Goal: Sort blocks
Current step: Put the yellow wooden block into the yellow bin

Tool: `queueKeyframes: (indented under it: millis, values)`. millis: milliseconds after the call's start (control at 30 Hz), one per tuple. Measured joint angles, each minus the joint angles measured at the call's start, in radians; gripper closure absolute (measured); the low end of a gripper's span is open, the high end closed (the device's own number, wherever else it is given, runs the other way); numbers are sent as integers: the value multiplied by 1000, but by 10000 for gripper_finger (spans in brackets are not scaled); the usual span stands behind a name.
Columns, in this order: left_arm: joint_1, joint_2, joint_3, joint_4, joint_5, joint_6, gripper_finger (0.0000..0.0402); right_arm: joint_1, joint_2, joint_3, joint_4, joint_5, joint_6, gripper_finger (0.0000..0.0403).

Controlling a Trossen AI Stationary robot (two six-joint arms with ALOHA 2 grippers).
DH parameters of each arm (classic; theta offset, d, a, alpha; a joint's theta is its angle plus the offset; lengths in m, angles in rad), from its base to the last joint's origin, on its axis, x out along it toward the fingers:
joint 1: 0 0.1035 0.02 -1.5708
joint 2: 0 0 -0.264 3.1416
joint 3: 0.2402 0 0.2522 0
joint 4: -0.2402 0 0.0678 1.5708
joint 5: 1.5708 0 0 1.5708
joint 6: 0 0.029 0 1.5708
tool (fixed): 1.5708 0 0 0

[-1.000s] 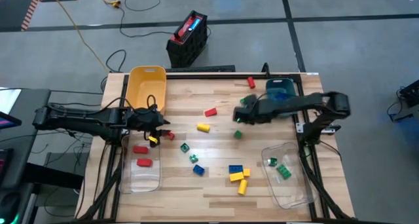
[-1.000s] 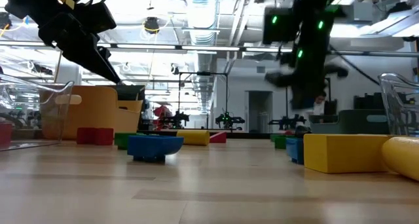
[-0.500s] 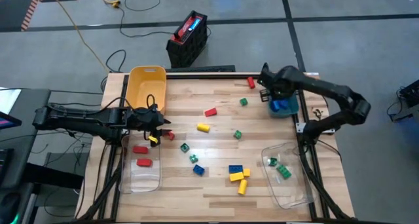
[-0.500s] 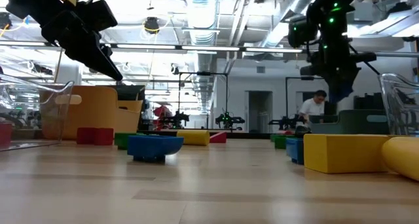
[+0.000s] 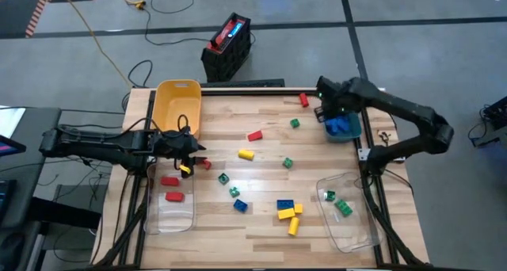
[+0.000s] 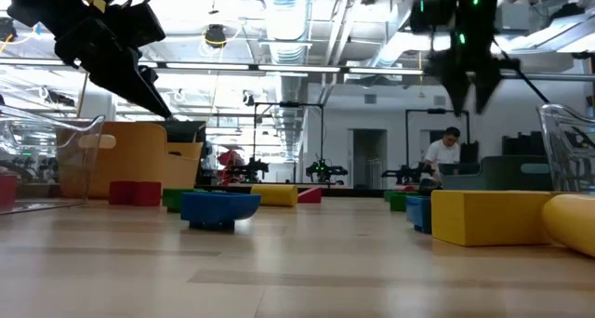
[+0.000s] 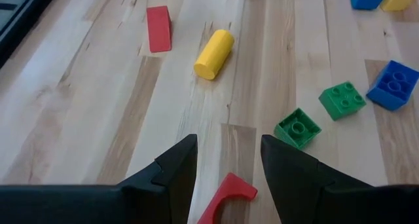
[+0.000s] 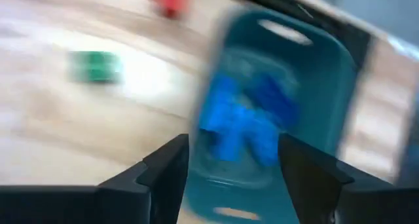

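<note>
Risk first: right gripper hovers at the edge of the teal bin at the far right of the table, fingers apart w/ nothing seen between them in the right wrist view. That view is smeared, so the arm looks to be moving fast; a low sweep could clip the bin rim and shove it, or knock the green block and red block lying near it. Left gripper hangs over the table's left side, just beside the yellow bin, fingers spread and holding nothing. A red arch block sits right below its fingers; closing off-centre would prob. flick it away rather than grip it, since its curved underside gives little flat face.

Bins and contents:
- Teal bin: blue blocks piled inside, at least a few; exact count unclear.
- Yellow bin: looks empty from above.
- Clear bin, left front: two red blocks inside.
- Clear bin, right front: green blocks, approx. two or three.

Loose blocks are spread across the mid table: a yellow cylinder, a red slab, four green bricks, a blue brick, plus a yellow-and-blue cluster toward the front. Yellow ones are all unsorted, so plenty is left to do.
</note>
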Motion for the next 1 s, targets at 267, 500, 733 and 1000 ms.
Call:
queueKeyframes:
  millis: [267, 500, 733, 1000]
  values:
    - [0, 37, 0, 122, 0, 22, 239, 514, -80, -90, 396, 341, 22, 154]
    - [0, 178, 0, 295, 29, 96, 238, 716, -30, -180, 777, 422, -108, 154]
    - [-13, 343, 54, 299, 99, 95, 204, 805, 74, -255, 1037, 464, -217, 154]
    - [-19, 459, 156, 298, 26, 170, 180, 855, 134, -255, 1069, 547, -254, 154]
